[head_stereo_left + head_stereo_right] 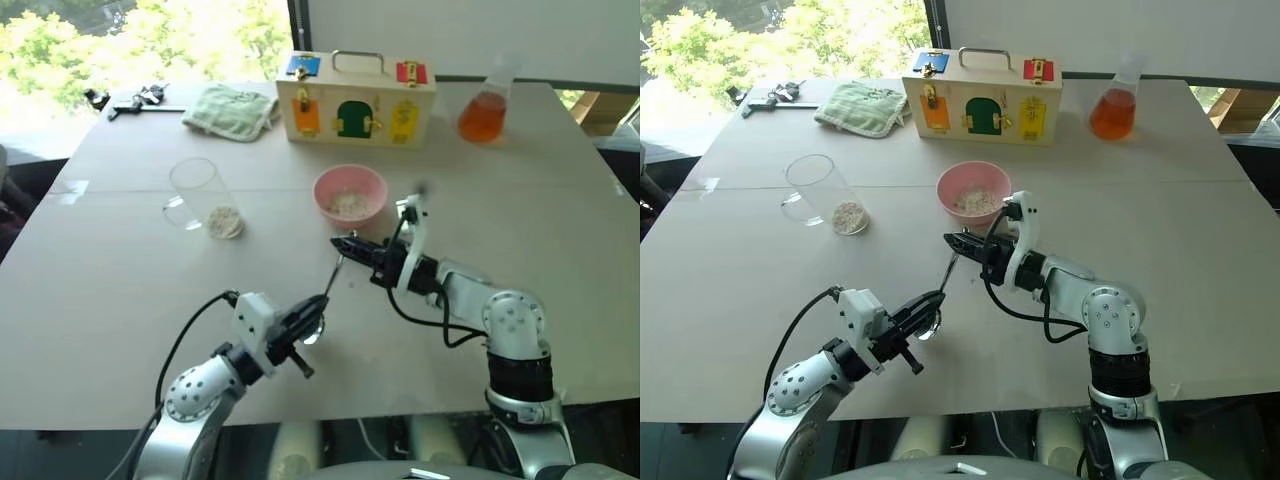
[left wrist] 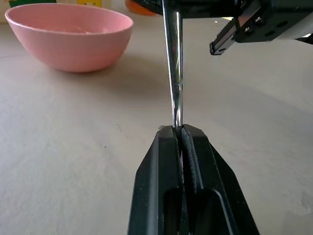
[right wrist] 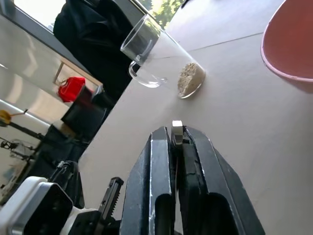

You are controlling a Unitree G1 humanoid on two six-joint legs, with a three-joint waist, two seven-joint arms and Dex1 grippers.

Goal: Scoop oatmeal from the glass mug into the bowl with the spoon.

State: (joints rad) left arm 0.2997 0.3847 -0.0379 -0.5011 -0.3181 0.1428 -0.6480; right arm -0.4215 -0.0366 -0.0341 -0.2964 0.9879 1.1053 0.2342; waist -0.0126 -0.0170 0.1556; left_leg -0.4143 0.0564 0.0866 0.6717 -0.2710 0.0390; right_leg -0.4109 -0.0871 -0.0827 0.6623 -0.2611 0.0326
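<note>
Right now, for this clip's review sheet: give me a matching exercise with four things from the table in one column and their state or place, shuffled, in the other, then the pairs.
Things:
1. mug
2. bowl
3. spoon
4. flask

States:
A. holds orange liquid, at the table's far right
B. held off the table, pinched at both ends by the two grippers
C. pink, in front of the wooden box, with oatmeal in it
D. clear glass, with only a little oatmeal at the bottom

Pairs: 1-D, 2-C, 3-B, 4-A
</note>
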